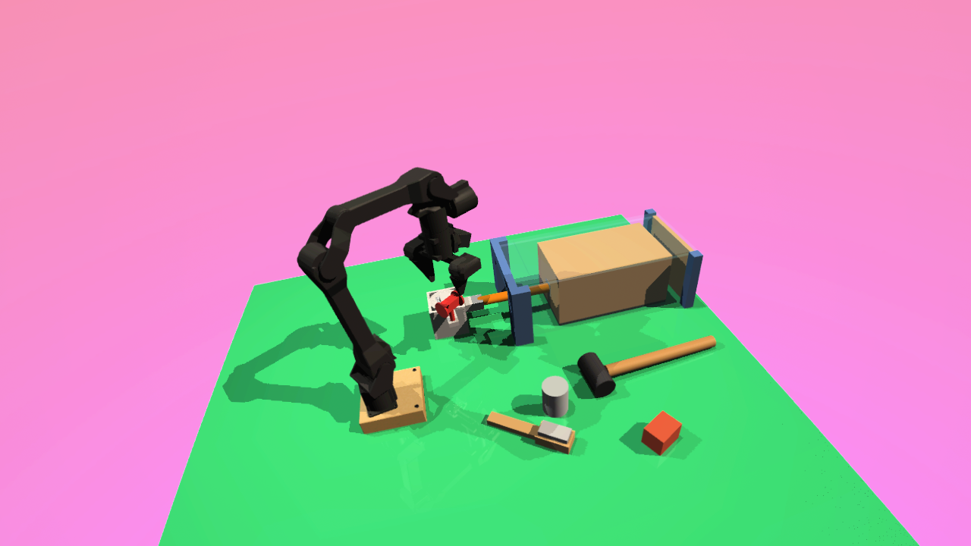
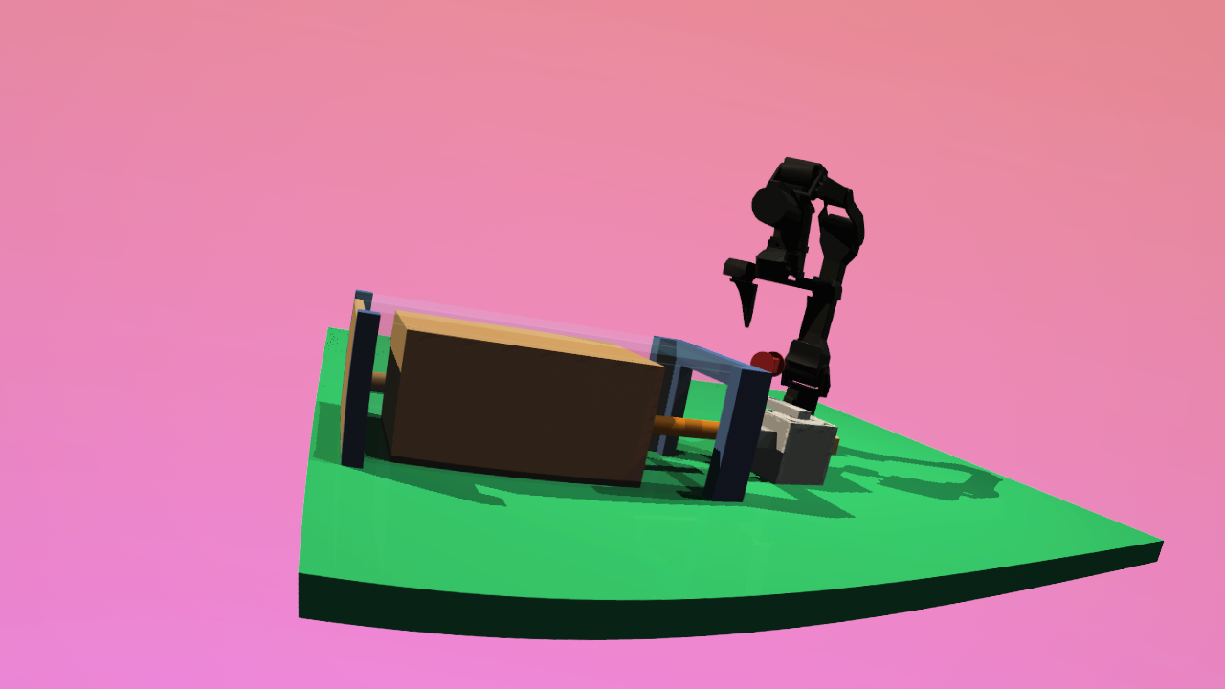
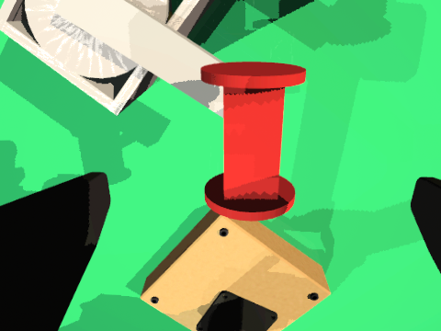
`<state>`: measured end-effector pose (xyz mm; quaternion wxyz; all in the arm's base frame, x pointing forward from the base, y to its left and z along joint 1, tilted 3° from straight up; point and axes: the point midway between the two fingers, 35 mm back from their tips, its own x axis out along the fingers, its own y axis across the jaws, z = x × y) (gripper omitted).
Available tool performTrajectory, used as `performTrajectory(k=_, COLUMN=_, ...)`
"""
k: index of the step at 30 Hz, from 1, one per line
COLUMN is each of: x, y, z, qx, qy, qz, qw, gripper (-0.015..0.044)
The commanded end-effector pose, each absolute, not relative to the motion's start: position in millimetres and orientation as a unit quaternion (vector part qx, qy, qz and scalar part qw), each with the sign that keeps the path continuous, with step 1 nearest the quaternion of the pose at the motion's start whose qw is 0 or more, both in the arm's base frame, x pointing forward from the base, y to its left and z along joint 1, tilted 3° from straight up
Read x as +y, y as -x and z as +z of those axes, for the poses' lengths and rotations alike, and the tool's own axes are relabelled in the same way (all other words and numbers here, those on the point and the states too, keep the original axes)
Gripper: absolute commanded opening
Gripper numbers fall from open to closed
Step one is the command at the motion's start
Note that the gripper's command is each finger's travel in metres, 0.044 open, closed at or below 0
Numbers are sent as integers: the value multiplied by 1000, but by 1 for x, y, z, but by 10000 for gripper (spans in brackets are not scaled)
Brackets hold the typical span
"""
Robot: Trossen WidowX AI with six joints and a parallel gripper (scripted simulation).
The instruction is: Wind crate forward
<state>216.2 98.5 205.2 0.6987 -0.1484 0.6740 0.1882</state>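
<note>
The grey winch stands in front of the blue steel frame. A pale crank arm lies across its top. The crank's red grip stands upright at its end. My gripper is open and empty just above the grip, with a finger on either side of it. The tan crate sits flat in the cubby, a gap behind the frame. The orange strap runs from it to the winch.
A black mallet, a grey cylinder, a wooden block with a grey pad and a red cube lie on the green bench at the front right. The arm's wooden base is to the left.
</note>
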Motion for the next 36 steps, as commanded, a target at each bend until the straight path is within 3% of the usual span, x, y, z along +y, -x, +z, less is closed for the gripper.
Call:
performTrajectory(k=1, x=100, y=-216, z=200, qx=673, qy=148, qz=192, qw=699, gripper=440)
performTrajectory(k=36, x=104, y=-219, z=143, qx=673, qy=148, qz=193, qw=699, gripper=440)
